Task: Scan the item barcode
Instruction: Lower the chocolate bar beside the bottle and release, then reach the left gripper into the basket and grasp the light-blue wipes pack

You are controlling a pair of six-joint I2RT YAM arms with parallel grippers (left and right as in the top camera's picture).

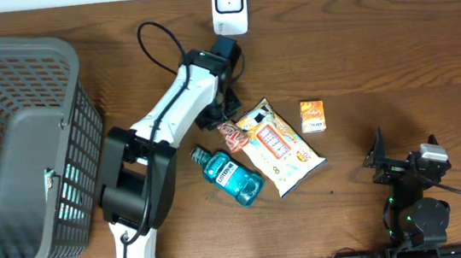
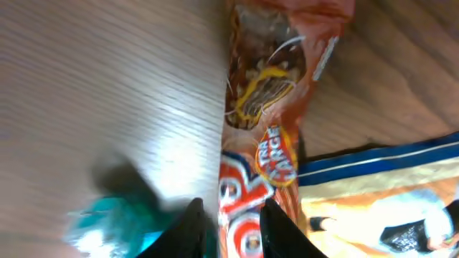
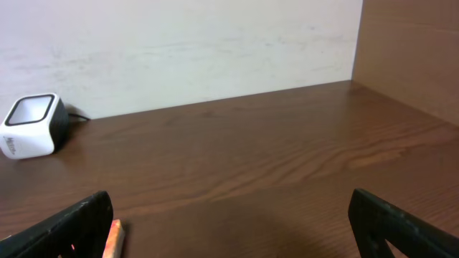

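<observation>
Left gripper (image 2: 231,228) fingers narrow, straddling candy bar (image 2: 262,93) near end; firm grip or not, cannot tell. Bar at middle of table (image 1: 394,52), long axis running straight away from fingers. Right gripper (image 3: 233,233) wide, empty, near front right corner, farther.

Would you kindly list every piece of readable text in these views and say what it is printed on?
"XTRA LARGE": on the candy wrapper, left wrist view.
"LISTERINE": on the mouthwash bottle, overhead view, only just legible.
Too small or blurred to read: the print on the snack bag, on the orange box, and the small label at the lower corner of the scanner.
</observation>
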